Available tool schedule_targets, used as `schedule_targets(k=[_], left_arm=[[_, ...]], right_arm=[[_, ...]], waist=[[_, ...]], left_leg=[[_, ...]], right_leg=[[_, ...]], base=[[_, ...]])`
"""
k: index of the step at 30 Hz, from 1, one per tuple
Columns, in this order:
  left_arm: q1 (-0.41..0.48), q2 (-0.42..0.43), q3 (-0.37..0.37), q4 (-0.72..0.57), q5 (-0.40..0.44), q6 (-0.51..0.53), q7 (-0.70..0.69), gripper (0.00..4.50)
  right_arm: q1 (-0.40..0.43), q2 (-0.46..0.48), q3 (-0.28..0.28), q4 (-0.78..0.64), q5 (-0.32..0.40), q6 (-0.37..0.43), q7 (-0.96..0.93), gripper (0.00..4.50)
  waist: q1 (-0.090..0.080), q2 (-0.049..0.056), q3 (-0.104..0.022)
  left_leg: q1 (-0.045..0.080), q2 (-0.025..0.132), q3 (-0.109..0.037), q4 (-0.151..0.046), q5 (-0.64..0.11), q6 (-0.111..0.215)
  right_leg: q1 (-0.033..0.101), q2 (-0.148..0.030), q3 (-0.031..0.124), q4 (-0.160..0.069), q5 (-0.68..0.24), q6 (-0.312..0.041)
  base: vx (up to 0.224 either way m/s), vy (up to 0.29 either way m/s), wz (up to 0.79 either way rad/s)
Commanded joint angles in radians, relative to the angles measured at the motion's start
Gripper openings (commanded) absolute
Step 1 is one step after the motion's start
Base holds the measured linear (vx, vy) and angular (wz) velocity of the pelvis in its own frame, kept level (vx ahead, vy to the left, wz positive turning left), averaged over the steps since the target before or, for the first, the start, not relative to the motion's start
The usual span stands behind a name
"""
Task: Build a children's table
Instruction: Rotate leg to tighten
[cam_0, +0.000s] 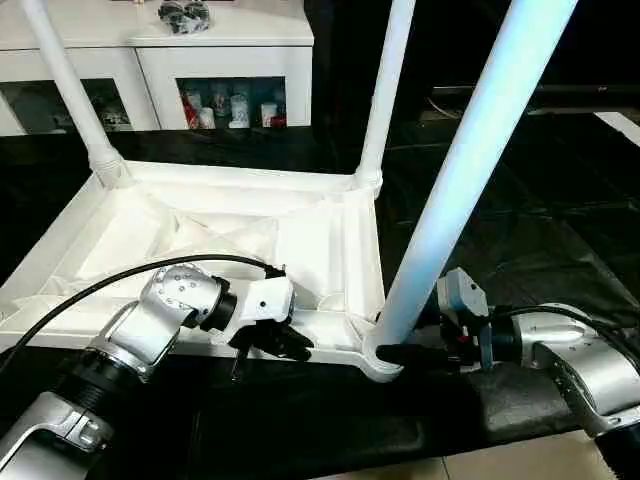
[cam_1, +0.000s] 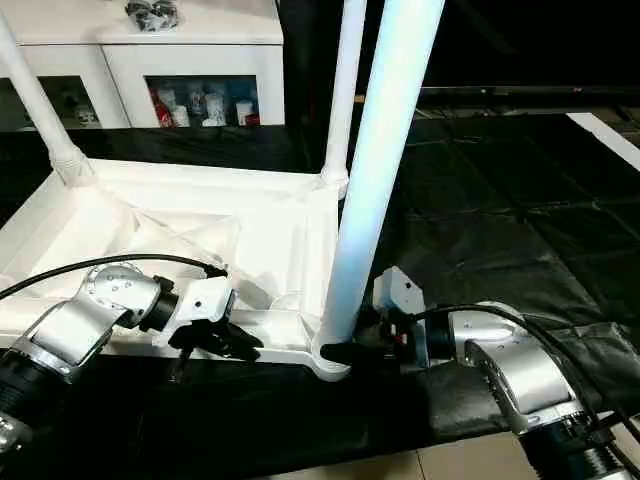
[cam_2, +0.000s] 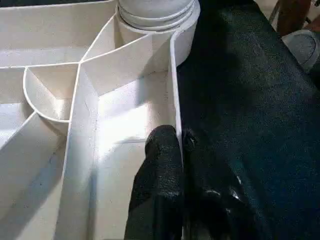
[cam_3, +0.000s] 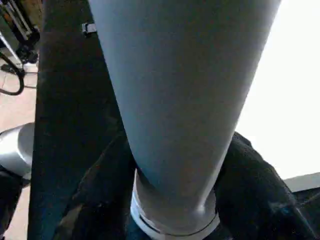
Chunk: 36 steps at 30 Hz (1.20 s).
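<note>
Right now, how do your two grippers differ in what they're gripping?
The left gripper is shut on the table top's near rim, one finger on each side; the right gripper sits wider around the near-corner leg's base. Both work on the upside-down table's near edge.

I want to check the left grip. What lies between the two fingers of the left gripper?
In the left wrist view, the side wall of the upturned table top stands between the fingers, which are shut on it.
</note>
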<state>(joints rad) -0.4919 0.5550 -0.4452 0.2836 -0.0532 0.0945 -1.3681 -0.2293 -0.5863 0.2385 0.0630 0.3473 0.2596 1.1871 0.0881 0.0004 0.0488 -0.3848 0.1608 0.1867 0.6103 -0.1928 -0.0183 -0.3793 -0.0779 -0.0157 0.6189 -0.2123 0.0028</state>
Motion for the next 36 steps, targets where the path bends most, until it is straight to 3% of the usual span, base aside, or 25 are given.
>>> schedule_targets(k=[1, 5, 7, 9, 12, 13, 14, 16, 19, 21, 23, 25, 26, 27, 33, 34, 36], left_arm=[[-0.024, -0.008, -0.003, 0.004, 0.012, -0.015, 0.0, 0.0], [-0.045, -0.066, 0.025, 0.026, 0.012, 0.052, 0.092, 0.0], [-0.063, -0.106, 0.044, 0.039, 0.011, 0.095, 0.155, 0.0], [-0.088, -0.167, 0.074, 0.043, -0.002, 0.161, 0.239, 0.0], [-0.115, -0.23, 0.104, 0.035, -0.014, 0.246, 0.326, 0.0], [-0.132, -0.257, 0.117, 0.041, -0.003, 0.276, 0.378, 0.0], [-0.14, -0.267, 0.123, 0.044, 0.003, 0.289, 0.401, 0.0], [-0.166, -0.312, 0.151, 0.045, 0.02, 0.351, 0.494, 0.0], [-0.169, -0.34, 0.163, 0.013, 0.012, 0.389, 0.518, 0.0], [-0.16, -0.347, 0.158, -0.012, 0.016, 0.403, 0.518, 0.0], [-0.151, -0.339, 0.146, -0.018, 0.028, 0.396, 0.515, 0.0], [-0.142, -0.328, 0.137, -0.02, 0.031, 0.388, 0.509, 0.0], [-0.135, -0.32, 0.135, -0.019, 0.03, 0.384, 0.502, 0.0], [-0.13, -0.313, 0.133, -0.018, 0.029, 0.381, 0.497, 0.0], [-0.12, -0.27, 0.133, 0.025, 0.061, 0.344, 0.492, 0.0], [-0.115, -0.247, 0.132, 0.044, 0.069, 0.314, 0.473, 0.0], [-0.109, -0.224, 0.129, 0.054, 0.071, 0.292, 0.444, 0.0]], right_arm=[[0.01, 0.009, -0.002, 0.004, 0.011, 0.005, 0.018, 1.99], [-0.005, 0.082, -0.018, 0.044, -0.014, 0.028, -0.113, 1.99], [-0.032, 0.128, -0.017, 0.092, -0.054, 0.042, -0.206, 1.99], [-0.082, 0.199, -0.017, 0.176, -0.107, 0.046, -0.338, 1.99], [-0.154, 0.283, -0.013, 0.286, -0.169, 0.041, -0.483, 1.97], [-0.195, 0.326, -0.018, 0.341, -0.187, 0.043, -0.549, 1.96], [-0.213, 0.344, -0.021, 0.364, -0.193, 0.044, -0.576, 1.96], [-0.282, 0.411, -0.042, 0.456, -0.215, 0.054, -0.692, 1.96], [-0.342, 0.453, -0.057, 0.54, -0.239, 0.05, -0.784, 1.95], [-0.381, 0.478, -0.088, 0.606, -0.249, 0.035, -0.835, 1.95], [-0.398, 0.488, -0.112, 0.638, -0.245, 0.021, -0.858, 1.95], [-0.401, 0.49, -0.123, 0.647, -0.239, 0.018, -0.857, 1.95], [-0.397, 0.487, -0.126, 0.642, -0.237, 0.016, -0.85, 2.51], [-0.392, 0.484, -0.13, 0.636, -0.235, 0.012, -0.843, 2.51], [-0.332, 0.429, -0.122, 0.543, -0.223, 0.017, -0.752, 3.15], [-0.295, 0.391, -0.117, 0.476, -0.216, 0.022, -0.699, 3.15], [-0.258, 0.349, -0.117, 0.407, -0.201, 0.026, -0.645, 3.2]], waist=[[-0.009, -0.002, -0.061], [-0.013, -0.004, -0.058], [-0.014, -0.004, -0.055], [-0.025, -0.002, -0.054], [-0.046, -0.005, -0.054], [-0.053, -0.009, -0.058], [-0.06, -0.008, -0.059], [-0.068, -0.009, -0.066], [-0.065, -0.014, -0.072], [-0.066, -0.01, -0.077], [-0.068, -0.008, -0.078], [-0.064, 0.001, -0.077], [-0.063, 0.001, -0.076], [-0.063, 0.0, -0.075], [-0.042, 0.0, -0.068], [-0.036, 0.007, -0.068], [-0.031, 0.001, -0.067]], left_leg=[[0.03, 0.068, -0.023, -0.08, -0.177, 0.027], [0.029, 0.066, -0.021, -0.082, -0.198, 0.013], [0.031, 0.064, -0.023, -0.084, -0.232, -0.007], [0.034, 0.063, -0.025, -0.085, -0.264, -0.041], [0.024, 0.058, -0.031, -0.087, -0.271, -0.061], [0.017, 0.057, -0.035, -0.088, -0.254, -0.061], [0.011, 0.057, -0.034, -0.088, -0.221, -0.052], [0.015, 0.053, -0.028, -0.077, -0.172, -0.026], [0.005, 0.05, -0.023, -0.066, -0.06, 0.031], [0.003, 0.051, -0.023, -0.062, -0.011, 0.057], [0.004, 0.052, -0.021, -0.059, -0.01, 0.074], [0.007, 0.055, -0.02, -0.058, -0.002, 0.087], [0.009, 0.057, -0.02, -0.06, -0.009, 0.088], [0.01, 0.058, -0.019, -0.061, -0.015, 0.087], [0.021, 0.062, -0.016, -0.068, -0.092, 0.046], [0.02, 0.061, -0.017, -0.069, -0.103, 0.034], [0.02, 0.062, -0.017, -0.071, -0.109, 0.032]], right_leg=[[0.027, -0.064, 0.029, -0.063, -0.092, -0.258], [0.022, -0.064, 0.03, -0.067, -0.135, -0.256], [0.021, -0.065, 0.03, -0.073, -0.208, -0.242], [0.014, -0.066, 0.03, -0.076, -0.278, -0.228], [0.016, -0.068, 0.028, -0.076, -0.324, -0.213], [0.026, -0.069, 0.025, -0.077, -0.32, -0.196], [0.026, -0.065, 0.026, -0.074, -0.269, -0.197], [0.024, -0.062, 0.027, -0.069, -0.163, -0.226], [0.035, -0.06, 0.026, -0.057, -0.002, -0.253], [0.035, -0.058, 0.024, -0.044, 0.086, -0.274], [0.034, -0.057, 0.024, -0.043, 0.118, -0.29], [0.032, -0.056, 0.023, -0.041, 0.142, -0.295], [0.031, -0.054, 0.022, -0.042, 0.143, -0.297], [0.031, -0.054, 0.021, -0.043, 0.14, -0.297], [0.026, -0.052, 0.024, -0.053, 0.046, -0.271], [0.026, -0.055, 0.024, -0.054, 0.026, -0.263], [0.028, -0.054, 0.025, -0.056, 0.03, -0.248]], base=[[0.0, 0.0, 0.0], [0.0, 0.0, 0.0], [0.0, 0.0, 0.0], [0.0, 0.0, 0.0], [0.0, 0.0, 0.0], [0.0, 0.0, 0.0], [0.0, 0.0, 0.0], [0.0, 0.0, 0.0], [0.0, 0.0, 0.0], [0.0, 0.0, 0.0], [0.0, 0.0, 0.0], [0.0, 0.0, 0.0], [0.0, 0.0, 0.0], [0.0, 0.0, 0.0], [0.0, 0.0, 0.0], [0.0, 0.0, 0.0], [0.0, 0.0, 0.0]])
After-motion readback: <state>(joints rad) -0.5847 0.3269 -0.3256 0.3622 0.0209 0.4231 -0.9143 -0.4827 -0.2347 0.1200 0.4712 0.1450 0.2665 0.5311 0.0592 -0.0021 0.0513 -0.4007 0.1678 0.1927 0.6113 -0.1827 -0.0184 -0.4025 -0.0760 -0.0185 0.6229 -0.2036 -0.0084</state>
